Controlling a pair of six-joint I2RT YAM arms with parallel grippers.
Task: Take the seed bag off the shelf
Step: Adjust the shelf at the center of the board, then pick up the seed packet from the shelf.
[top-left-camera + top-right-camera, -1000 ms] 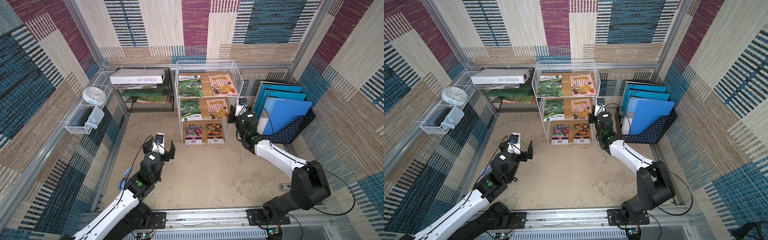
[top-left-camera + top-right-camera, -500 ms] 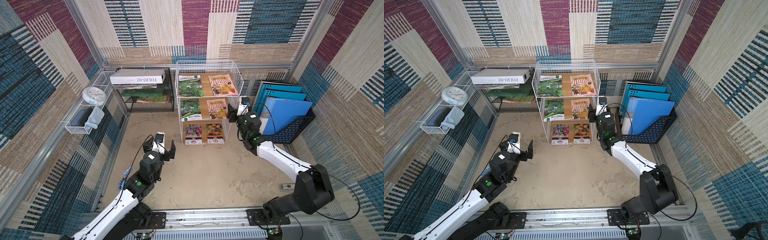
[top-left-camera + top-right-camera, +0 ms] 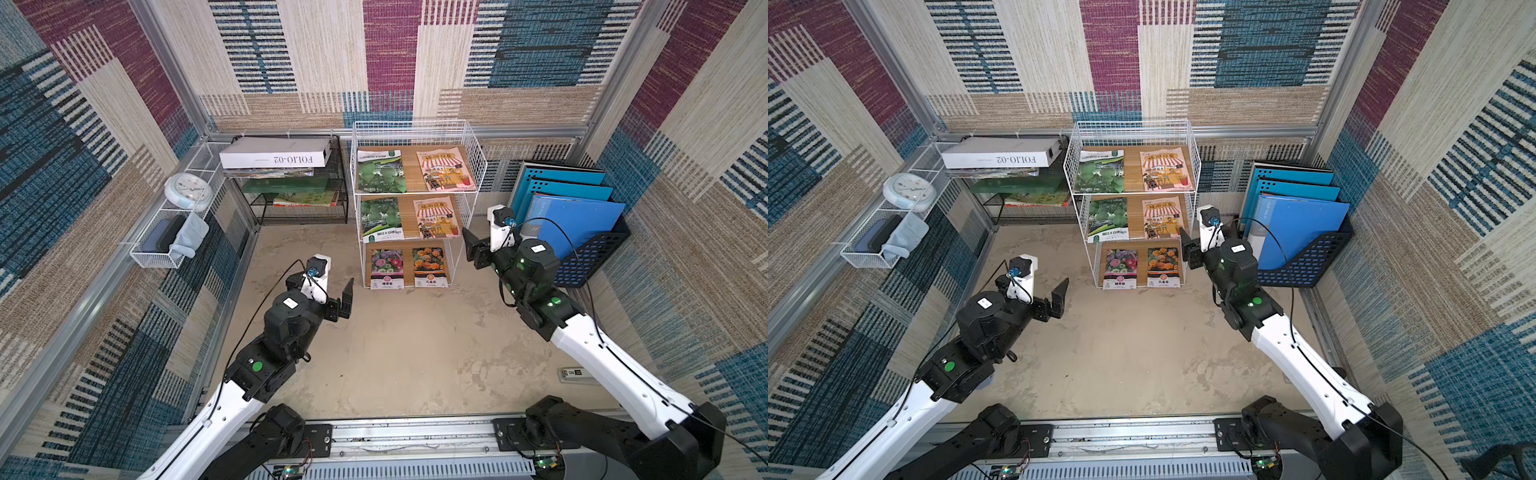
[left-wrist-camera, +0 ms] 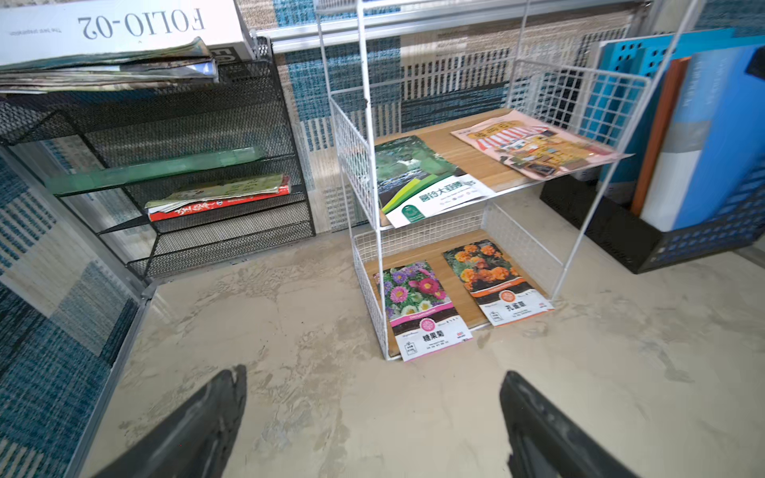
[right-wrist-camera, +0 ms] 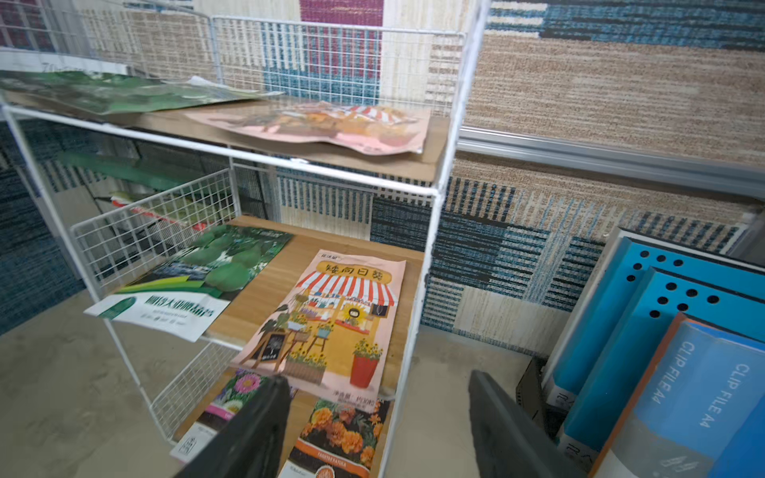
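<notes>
**Facing the pink bag from the shelf's right front corner**

My left gripper (image 4: 372, 374) hangs over bare floor, jaws spread wide with nothing between them. It is well apart from the shelf (image 3: 471, 166), off its left front corner. Each of the shelf's three boards carries two seed bags lying flat, side by side. The task does not say which bag, but I take the pink shop-front bag (image 5: 331, 314) on the middle board as mine to fetch. It lies on the right half of that board beside the green bag (image 5: 198, 281). Its long axis runs front to back, and its short near edge is at the open front.

My right gripper (image 5: 378, 376) is by far the nearer one. It sits just beside the shelf's right front post, jaws parted and empty, pointed at the bag. The bag lies ahead of it and a little to my left. In the wrist view the white post rises in the gap between my two fingers. So I judge the reach must shift left to clear that post before taking the near edge. The blue files (image 3: 573, 220) stand close on the right.
</notes>
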